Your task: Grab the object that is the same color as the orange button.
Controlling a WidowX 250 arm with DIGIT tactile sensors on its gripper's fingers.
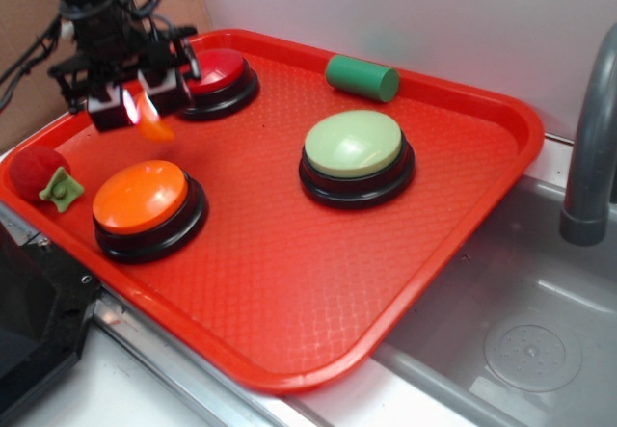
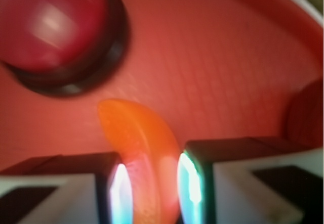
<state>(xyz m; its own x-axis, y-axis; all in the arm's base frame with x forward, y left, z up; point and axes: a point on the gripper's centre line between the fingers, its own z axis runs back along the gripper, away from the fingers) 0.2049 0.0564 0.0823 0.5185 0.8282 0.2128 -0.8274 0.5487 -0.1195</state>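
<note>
- My gripper (image 1: pixel 141 107) has its pads open around the small orange piece (image 2: pixel 144 153), on the tray (image 1: pixel 289 282) between the red button (image 1: pixel 217 70) and the orange button (image 1: pixel 143 196).
- The wrist view is blurred, so I judge the pads only roughly centred.
- I close the pads, then lift slowly and straight, keeping squeeze steady; the glossy curve could slip.

The object (image 1: pixel 157 128) is a small glossy orange plastic piece, curved like a hook. In the wrist view its lower part (image 2: pixel 152 183) sits between two pale pads, the curled end arching up and left. It rests on the tray floor, just behind the orange button (image 1: pixel 141 197), a large orange dome on a black base, sitting upright.
</note>
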